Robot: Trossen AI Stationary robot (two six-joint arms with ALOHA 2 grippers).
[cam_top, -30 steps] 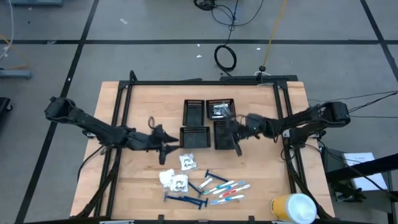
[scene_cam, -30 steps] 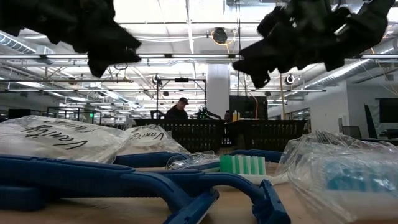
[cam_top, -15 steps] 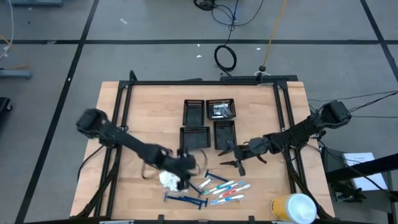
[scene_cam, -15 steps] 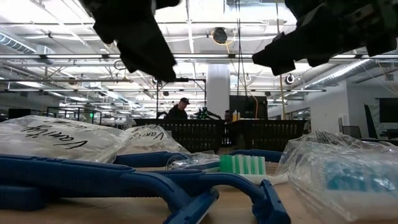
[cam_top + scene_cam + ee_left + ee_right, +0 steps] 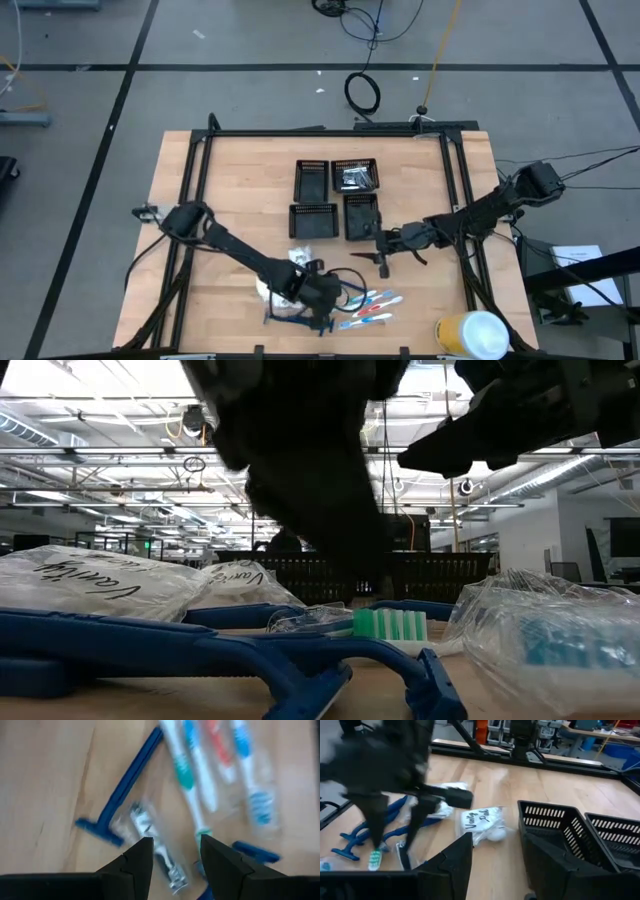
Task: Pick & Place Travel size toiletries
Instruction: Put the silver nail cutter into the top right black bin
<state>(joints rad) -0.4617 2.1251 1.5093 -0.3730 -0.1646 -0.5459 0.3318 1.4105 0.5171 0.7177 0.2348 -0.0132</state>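
The toiletries lie near the table's near edge: blue razors, toothbrushes and white packets. My left gripper hangs open and low over this pile. In the left wrist view its fingers stand on either side of a clear-wrapped silvery piece, beside a blue razor and the toothbrushes. My right gripper is open over bare wood just near-side of the trays, and nothing shows between its fingers. The low view shows the razors and packets flat on the table.
Four black mesh trays sit at the table's middle, and the far right one holds silvery pieces. A yellow-and-white cylinder stands at the near right corner. A black frame borders the board. A person stands far behind the table.
My left gripper has swept from beside the near left tray toward the near edge and rightward, coming down over the toiletry pile. My right gripper has moved from over the near right tray toward the near edge, then held about still. The toiletries have kept their places.
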